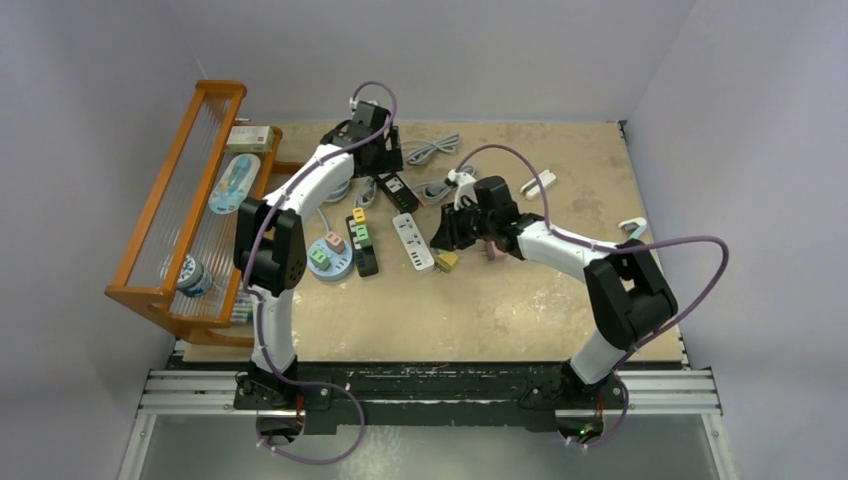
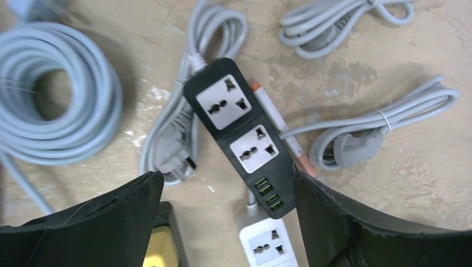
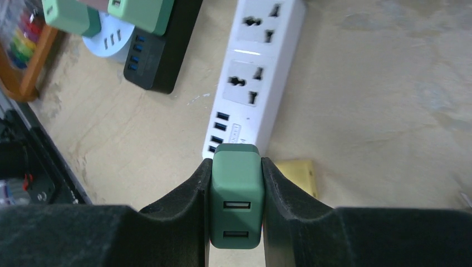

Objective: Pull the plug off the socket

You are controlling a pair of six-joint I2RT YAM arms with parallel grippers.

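Note:
My right gripper (image 3: 236,167) is shut on a dark green plug adapter (image 3: 236,206) with two USB ports. It holds the adapter just off the near end of a white power strip (image 3: 256,72), above the table. In the top view this gripper (image 1: 447,232) sits right of the white strip (image 1: 412,241). My left gripper (image 2: 228,189) is open and empty over a black power strip (image 2: 242,133) with two empty sockets and green USB ports. In the top view it (image 1: 385,160) is at the far middle of the table.
A yellow plug (image 3: 295,172) lies beside the white strip's end and a pink plug (image 1: 493,250) under my right arm. A black strip (image 1: 361,243) and a round socket (image 1: 330,255) carry coloured plugs. Grey coiled cables (image 2: 50,105) lie around. An orange rack (image 1: 180,200) stands at the left.

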